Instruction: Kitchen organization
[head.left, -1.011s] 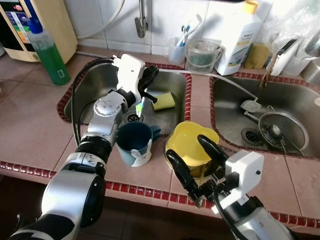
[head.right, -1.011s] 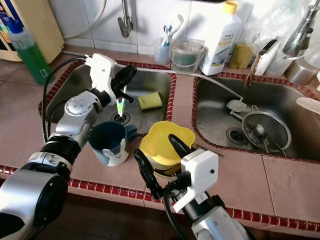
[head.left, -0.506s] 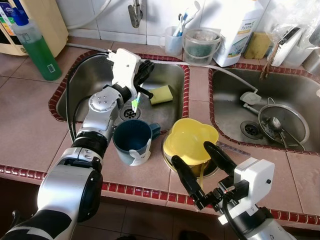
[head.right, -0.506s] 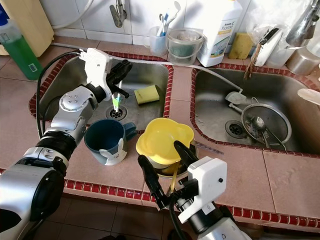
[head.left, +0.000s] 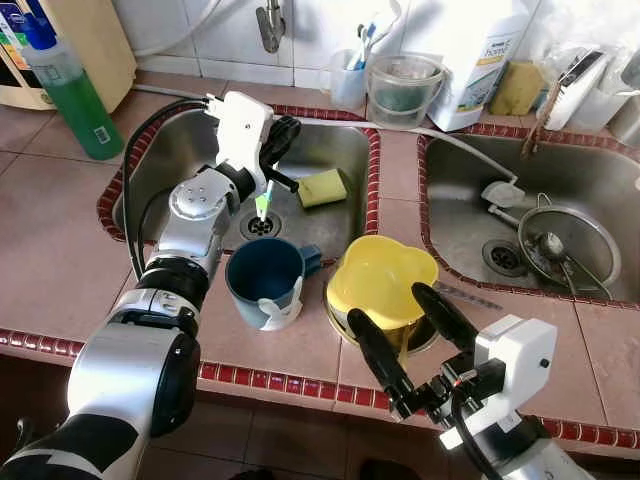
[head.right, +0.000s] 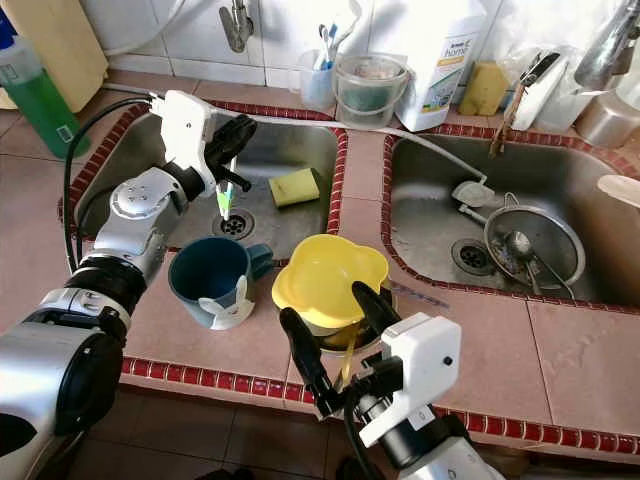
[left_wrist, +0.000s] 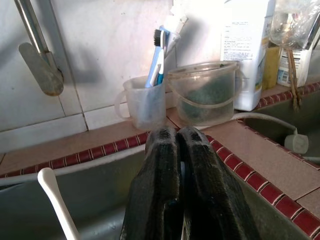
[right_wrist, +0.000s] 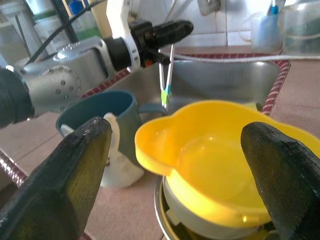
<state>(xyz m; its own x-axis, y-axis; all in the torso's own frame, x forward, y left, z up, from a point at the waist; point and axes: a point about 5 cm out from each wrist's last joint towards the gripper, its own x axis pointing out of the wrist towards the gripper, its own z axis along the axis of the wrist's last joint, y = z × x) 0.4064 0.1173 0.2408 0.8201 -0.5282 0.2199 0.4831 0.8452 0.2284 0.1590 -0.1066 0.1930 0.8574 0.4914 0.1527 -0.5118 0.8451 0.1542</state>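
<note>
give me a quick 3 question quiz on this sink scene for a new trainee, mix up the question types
1. True or false: the left gripper is shut on a toothbrush that hangs over the left sink.
2. Multiple choice: what stands right beside the yellow bowl on the counter? A) blue mug B) green bottle C) white jug
3. Fill in the blank: the right gripper is ____, its fingers on either side of the bowl's near rim.

Key
1. True; the toothbrush's green end points down above the drain.
2. A; the blue mug stands next to it.
3. Open.
</note>
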